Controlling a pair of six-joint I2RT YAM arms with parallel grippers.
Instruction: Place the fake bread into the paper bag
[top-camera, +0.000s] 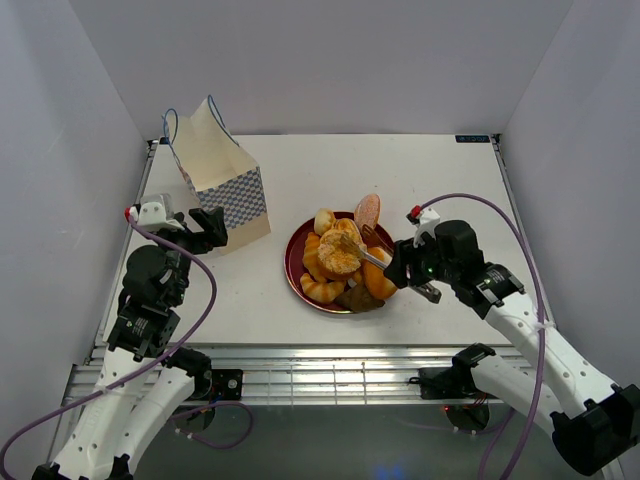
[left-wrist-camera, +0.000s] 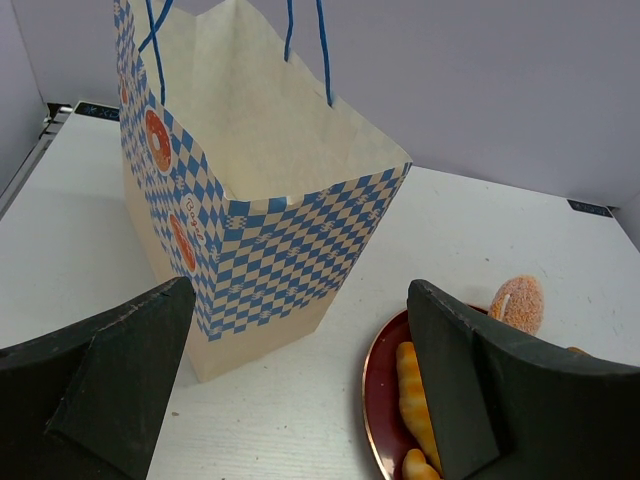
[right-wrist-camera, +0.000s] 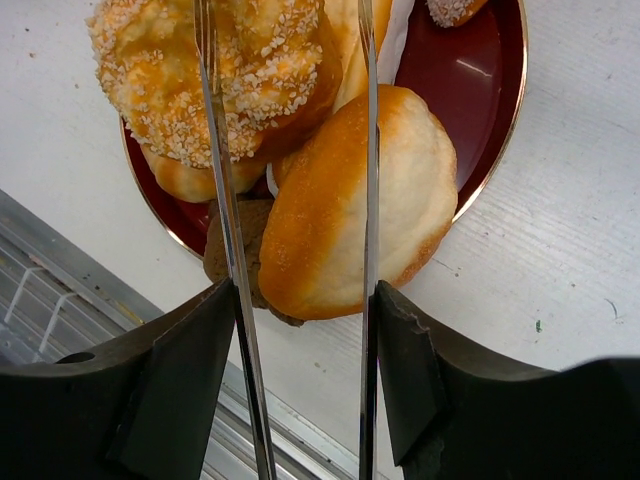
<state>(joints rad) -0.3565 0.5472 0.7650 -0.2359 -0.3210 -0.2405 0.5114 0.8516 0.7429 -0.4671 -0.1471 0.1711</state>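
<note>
The paper bag (top-camera: 215, 185) stands open at the back left, cream with a blue checkered band; it takes up the left and middle of the left wrist view (left-wrist-camera: 260, 200). The fake bread (top-camera: 340, 255) is piled on a dark red plate (top-camera: 292, 262). My right gripper (top-camera: 405, 265) is closing on metal tongs (top-camera: 365, 245) that reach over the pile. In the right wrist view the tong arms (right-wrist-camera: 222, 200) pass over a seeded bun (right-wrist-camera: 220, 70) and a golden roll (right-wrist-camera: 350, 200); their tips are out of frame. My left gripper (top-camera: 212, 228) is open and empty beside the bag's front.
A pinkish bun (top-camera: 368, 210) leans at the plate's far rim, also in the left wrist view (left-wrist-camera: 517, 303). A dark brown piece (right-wrist-camera: 235, 245) lies under the roll at the plate's near edge. White walls enclose the table on three sides.
</note>
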